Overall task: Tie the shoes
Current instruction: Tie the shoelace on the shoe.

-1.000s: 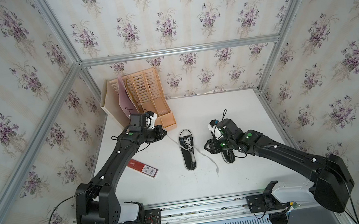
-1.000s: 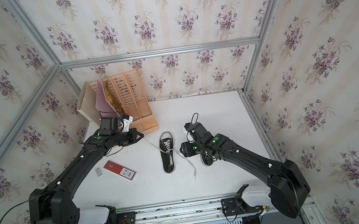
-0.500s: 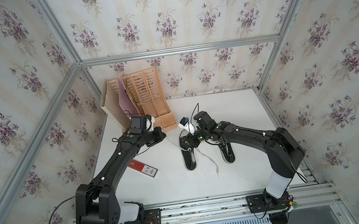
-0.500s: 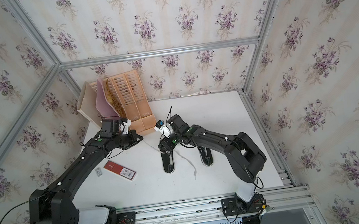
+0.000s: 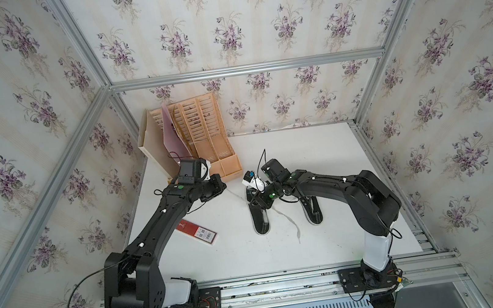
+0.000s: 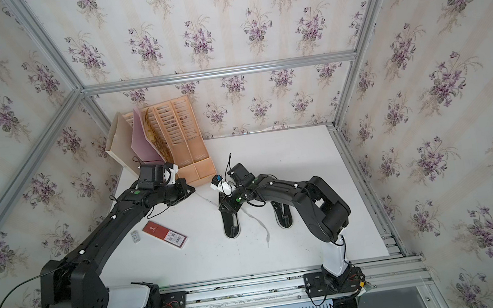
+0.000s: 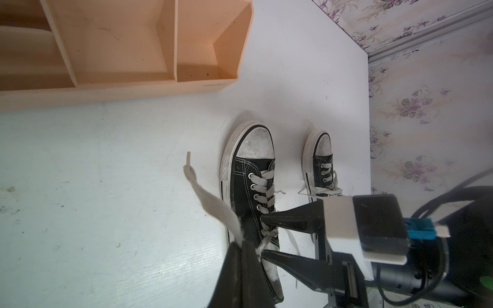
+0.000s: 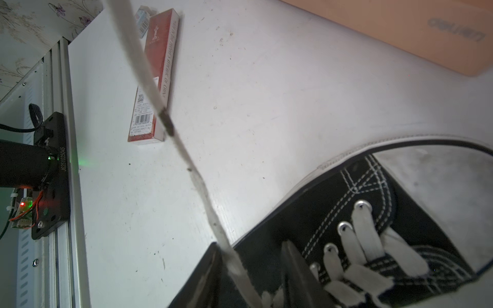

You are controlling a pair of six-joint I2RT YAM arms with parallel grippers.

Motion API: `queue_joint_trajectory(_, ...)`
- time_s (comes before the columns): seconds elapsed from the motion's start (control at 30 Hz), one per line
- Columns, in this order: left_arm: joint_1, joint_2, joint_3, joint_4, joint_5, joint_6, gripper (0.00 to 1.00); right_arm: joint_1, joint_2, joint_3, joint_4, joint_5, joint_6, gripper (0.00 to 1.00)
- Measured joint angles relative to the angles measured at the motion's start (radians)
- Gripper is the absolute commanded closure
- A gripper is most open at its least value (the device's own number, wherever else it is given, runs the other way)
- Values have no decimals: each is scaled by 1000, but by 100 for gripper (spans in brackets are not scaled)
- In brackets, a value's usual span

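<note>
Pinches the lace (image 7: 213,205) of the left shoe (image 5: 260,223) with the left gripper (image 7: 240,246), fingers pressed shut on the flat strand, free end trailing past the pinch. Holds that strand stretched from the shoe's eyelets out to the left of the toe, seen in both top views. Straddles the stretched strand with the right gripper (image 7: 262,235) above the same shoe, jaws standing apart, one finger on each side close to the eyelets, nothing clamped; in the right wrist view, strand against one finger, clear gap to the other. Both sneakers side by side near the middle of the white table (image 5: 318,152), toes far, heels near. Right shoe (image 5: 312,212) to the right, partly under the right arm, lace ends loose. Between the two, a loose strand (image 5: 292,224) flat on the table, running toward the near edge. Far left, against the wall, a peach file rack (image 5: 205,140). Left of the left shoe, a red box (image 5: 198,233) lying flat, with a small barcode tag (image 6: 135,236) just beside it.
</note>
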State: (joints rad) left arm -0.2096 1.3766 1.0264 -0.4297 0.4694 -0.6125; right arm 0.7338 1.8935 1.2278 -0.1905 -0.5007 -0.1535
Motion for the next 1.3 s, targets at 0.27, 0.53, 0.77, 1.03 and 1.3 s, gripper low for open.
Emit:
queue_joint_trajectory(0.27,0,-21,-4,-22,-3,12,80,-14,-45,-21,0,-13,8,100)
queue_joint_trajectory(0.53,0,-147,-42,-102,-32,42,52,-45,-118,-97,36,-30,50,100)
queue_joint_trajectory(0.77,-20,-169,-33,-114,11,49,48,-46,-131,-119,52,-51,72,100)
queue_joint_trajectory(1.03,-114,76,15,7,224,0,46,-47,-133,-138,75,-56,101,100)
queue_joint_trajectory(1.3,-184,256,84,20,332,-23,47,-47,-151,-174,110,-33,150,100)
